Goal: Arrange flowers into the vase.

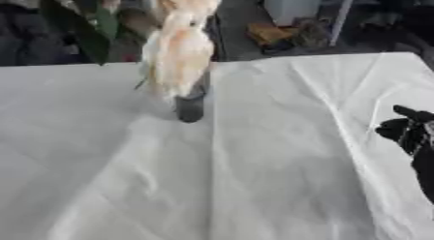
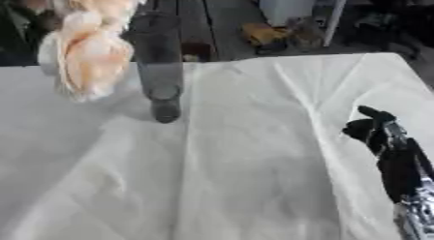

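A tall clear glass vase (image 2: 161, 69) stands upright on the white-clothed table (image 1: 254, 176), left of centre and towards the back. Pale peach flowers (image 1: 178, 50) hang large in front of it, nearer to me than the vase, and cover its upper part in the left eye view. In the right eye view the blooms (image 2: 85, 60) sit to the vase's left. I cannot tell whether their stems are in the vase. Dark green leaves (image 1: 85, 26) show at the upper left. My right hand (image 2: 377, 132) hovers at the right edge, fingers relaxed, holding nothing. My left hand is out of sight.
The cloth is creased, with a broad bare stretch in front of the vase. Beyond the table's far edge (image 1: 322, 57) is a floor with a white bin (image 1: 292, 4), an orange-brown object (image 1: 271, 33) and dark clutter.
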`<state>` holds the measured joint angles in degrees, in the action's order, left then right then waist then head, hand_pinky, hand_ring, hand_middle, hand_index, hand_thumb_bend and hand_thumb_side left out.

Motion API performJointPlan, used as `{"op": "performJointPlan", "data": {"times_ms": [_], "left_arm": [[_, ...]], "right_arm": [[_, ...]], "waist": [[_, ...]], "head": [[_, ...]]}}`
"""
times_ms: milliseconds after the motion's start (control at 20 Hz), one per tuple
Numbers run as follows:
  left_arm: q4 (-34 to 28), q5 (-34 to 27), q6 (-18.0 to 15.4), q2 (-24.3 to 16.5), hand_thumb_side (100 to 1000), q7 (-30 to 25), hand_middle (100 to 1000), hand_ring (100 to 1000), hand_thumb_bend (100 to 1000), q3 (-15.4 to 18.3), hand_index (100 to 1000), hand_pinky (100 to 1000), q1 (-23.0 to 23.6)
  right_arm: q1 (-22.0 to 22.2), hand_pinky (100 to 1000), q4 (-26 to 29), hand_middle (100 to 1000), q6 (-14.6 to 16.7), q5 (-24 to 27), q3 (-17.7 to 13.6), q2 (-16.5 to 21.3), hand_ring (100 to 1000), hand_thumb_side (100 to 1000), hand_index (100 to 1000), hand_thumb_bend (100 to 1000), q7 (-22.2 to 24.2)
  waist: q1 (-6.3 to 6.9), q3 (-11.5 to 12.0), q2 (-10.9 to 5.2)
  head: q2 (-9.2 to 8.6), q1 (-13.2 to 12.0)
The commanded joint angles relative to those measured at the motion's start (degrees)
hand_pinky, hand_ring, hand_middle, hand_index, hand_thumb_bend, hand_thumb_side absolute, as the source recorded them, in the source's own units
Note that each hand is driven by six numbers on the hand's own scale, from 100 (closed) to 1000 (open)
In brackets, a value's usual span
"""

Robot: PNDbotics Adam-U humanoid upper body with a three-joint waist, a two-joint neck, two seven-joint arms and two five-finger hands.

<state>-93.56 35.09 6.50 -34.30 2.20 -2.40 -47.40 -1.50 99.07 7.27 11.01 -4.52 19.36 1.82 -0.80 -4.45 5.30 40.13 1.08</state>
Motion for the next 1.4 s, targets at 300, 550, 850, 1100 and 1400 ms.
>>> {"op": "performJointPlan", "data": {"times_ms": [300,550,850,1100,1400], "left_arm": [[9.70,-6.95,1.53,4.14,349,4.17,100,100,948,3.47,100,100,-8.70],[15.56,-11.58,1.51,6.48,342,4.49,100,100,933,6.02,100,100,-12.80],[19.13,-17.10,0.94,7.05,337,4.25,100,100,922,7.95,100,100,-15.06],[21.12,-21.66,1.03,7.01,331,2.55,100,100,913,9.17,100,100,-16.07],[23.22,-27.14,0.99,7.68,321,-0.09,100,100,900,10.50,100,100,-17.29]], "right_arm": [[-0.72,820,0.16,615,0.00,0.48,0.49,1.22,687,1000,868,100,0.87],[-1.11,820,-0.05,615,-0.12,0.47,0.82,1.31,687,1000,869,100,1.26],[-1.39,820,-0.35,615,-0.26,0.43,0.93,1.37,687,1000,869,100,1.47],[-1.45,820,-0.57,615,-0.35,0.36,0.90,1.39,687,1000,869,100,1.50],[-1.49,820,-0.83,615,-0.46,0.32,0.90,1.34,688,1000,870,100,1.56]], "waist": [[0.35,-1.89,-0.69],[0.96,-3.43,-0.55],[1.81,-4.68,-0.61],[2.39,-5.29,-0.70],[2.85,-5.99,-0.90]], "head": [[-1.05,-0.73],[-1.42,-0.70],[-1.85,-0.22],[-2.02,0.05],[-2.04,0.43]]}}
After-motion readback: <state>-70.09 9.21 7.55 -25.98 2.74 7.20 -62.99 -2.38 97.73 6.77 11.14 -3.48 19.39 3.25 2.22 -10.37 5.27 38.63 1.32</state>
